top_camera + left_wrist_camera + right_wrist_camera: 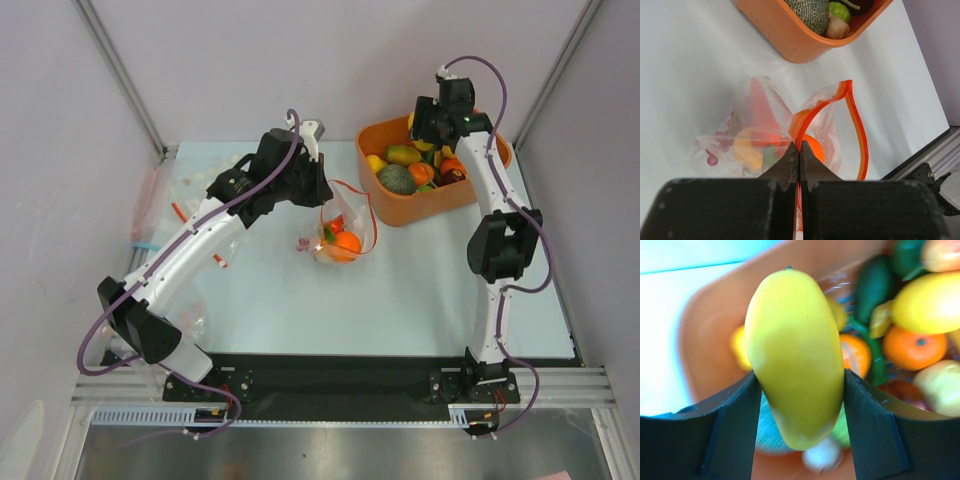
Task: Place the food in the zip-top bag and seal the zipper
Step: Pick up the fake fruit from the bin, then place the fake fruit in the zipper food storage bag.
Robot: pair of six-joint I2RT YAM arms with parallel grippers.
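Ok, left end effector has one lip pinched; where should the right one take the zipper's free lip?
Midway along the free lip of the zipper, where it bows away from the left end effector. Come from above on the tub side: the strip seems to stand on edge, with room either side.

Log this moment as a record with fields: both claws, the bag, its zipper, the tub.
left claw: shut on the zipper at the bag's mouth
right claw: shut on a yellow mango, above the orange tub
zip-top bag: lying on the table, mouth open, zipper unsealed
in bag: an orange, a red piece; the rest unclear
tub contents: more toy fruit
task state: mango not yet bagged
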